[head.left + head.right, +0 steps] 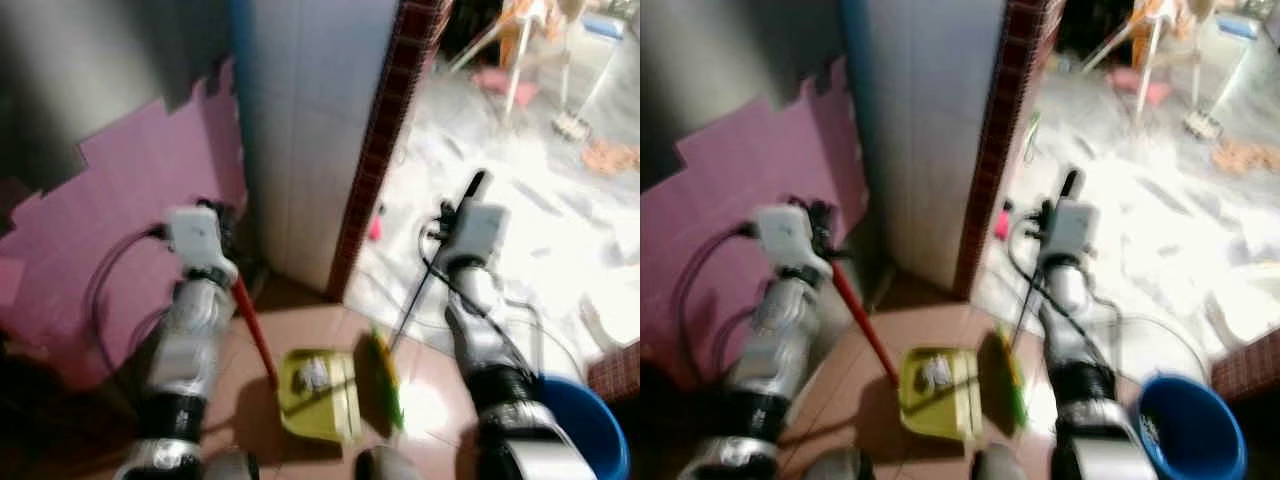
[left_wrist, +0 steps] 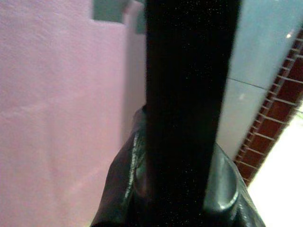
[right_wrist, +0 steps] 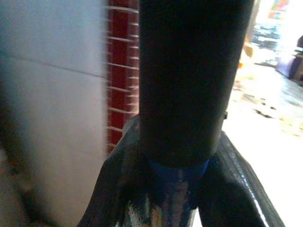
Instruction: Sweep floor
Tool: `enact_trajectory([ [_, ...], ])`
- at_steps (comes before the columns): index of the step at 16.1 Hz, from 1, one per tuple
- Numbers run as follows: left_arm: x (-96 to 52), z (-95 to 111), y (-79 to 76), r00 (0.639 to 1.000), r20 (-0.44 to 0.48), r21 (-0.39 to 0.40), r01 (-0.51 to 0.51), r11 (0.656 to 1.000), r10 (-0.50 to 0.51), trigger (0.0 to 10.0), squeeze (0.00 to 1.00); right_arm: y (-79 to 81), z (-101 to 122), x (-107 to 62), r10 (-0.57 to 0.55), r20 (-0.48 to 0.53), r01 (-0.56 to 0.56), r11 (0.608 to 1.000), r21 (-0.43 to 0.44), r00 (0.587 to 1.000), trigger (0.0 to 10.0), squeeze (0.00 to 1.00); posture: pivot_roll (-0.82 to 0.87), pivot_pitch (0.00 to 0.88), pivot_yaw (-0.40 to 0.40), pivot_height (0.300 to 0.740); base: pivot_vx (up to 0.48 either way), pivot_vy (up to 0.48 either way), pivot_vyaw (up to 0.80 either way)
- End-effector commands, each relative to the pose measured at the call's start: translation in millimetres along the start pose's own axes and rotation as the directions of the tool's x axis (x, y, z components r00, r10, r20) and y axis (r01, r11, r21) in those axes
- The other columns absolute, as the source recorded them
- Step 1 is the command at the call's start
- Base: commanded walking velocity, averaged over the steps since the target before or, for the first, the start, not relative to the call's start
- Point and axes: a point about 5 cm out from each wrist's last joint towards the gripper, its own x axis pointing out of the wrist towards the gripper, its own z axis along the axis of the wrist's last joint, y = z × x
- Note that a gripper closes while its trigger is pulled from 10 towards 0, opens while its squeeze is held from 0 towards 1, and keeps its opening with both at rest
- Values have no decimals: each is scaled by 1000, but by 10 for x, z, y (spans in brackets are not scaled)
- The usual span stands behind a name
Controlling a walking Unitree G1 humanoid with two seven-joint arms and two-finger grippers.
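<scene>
Two silver arms reach out before us in the eye views. Our left gripper (image 1: 222,232) is clenched on the red handle (image 1: 254,335) of a yellow-green dustpan (image 1: 318,396), which sits on the brown tiled floor (image 1: 300,330) with a little pale rubbish inside. Our right gripper (image 1: 462,205) grasps the thin dark stick of the broom (image 1: 384,368), whose green head stands just beside the dustpan. A blue bucket (image 1: 1192,425) sits near our right arm. In the left wrist view, black fingers (image 2: 130,182) squeeze a dark handle by a pink wall (image 2: 57,118). In the right wrist view, fingers (image 3: 118,184) hug the dark stick beside a red brick edge (image 3: 122,71).
</scene>
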Motion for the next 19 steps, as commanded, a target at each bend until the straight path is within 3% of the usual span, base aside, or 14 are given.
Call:
enact_trajectory([
  [1,48,150,-89,997,63,13,38,999,-39,10000,0,-95,82,52,-30,28,30,1000,0,999,10000,0,22,0,-34,740,0,0,-400],
  [10,52,151,-152,996,53,24,74,997,-75,10000,0,-88,52,44,-37,16,37,999,1,999,10000,0,24,0,-25,740,-27,0,-267],
  [19,65,137,-174,996,41,12,83,996,-83,10000,0,-118,34,58,-41,3,41,999,-16,999,10000,0,18,0,-28,740,-306,0,-312],
])
